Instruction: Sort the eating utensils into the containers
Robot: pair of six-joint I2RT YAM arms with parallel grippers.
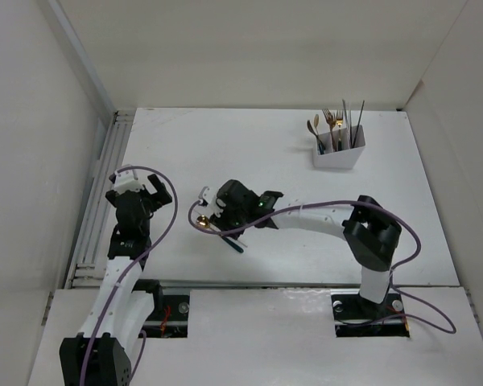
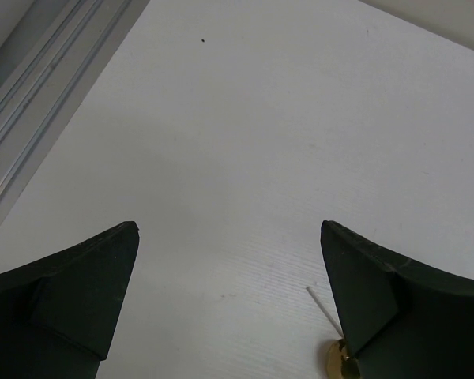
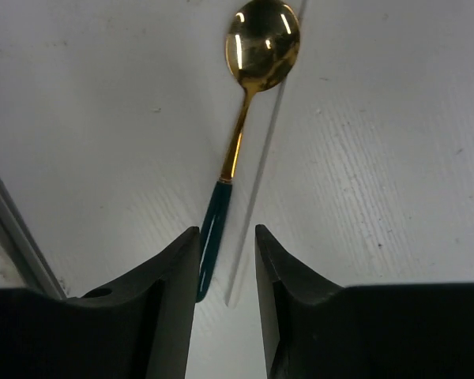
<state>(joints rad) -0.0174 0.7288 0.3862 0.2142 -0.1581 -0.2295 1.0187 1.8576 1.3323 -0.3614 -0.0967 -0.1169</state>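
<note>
White walls enclose table, bin in far right corner; left gripper gapes wide; right wrist view shows right gripper narrowed astride spoon.

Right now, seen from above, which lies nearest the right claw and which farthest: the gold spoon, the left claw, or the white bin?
1. Gold spoon, at the right gripper fingertips.
2. Left gripper, off to the left.
3. White bin, at the table's far right.

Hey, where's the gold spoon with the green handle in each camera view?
Top external: spoon left of centre, under the right arm's fingers.
Left wrist: only its gold bowl, bottom edge, right.
Right wrist: centre top, handle running down between the fingers.
Shared landmark: the pale stick beside it.
</note>
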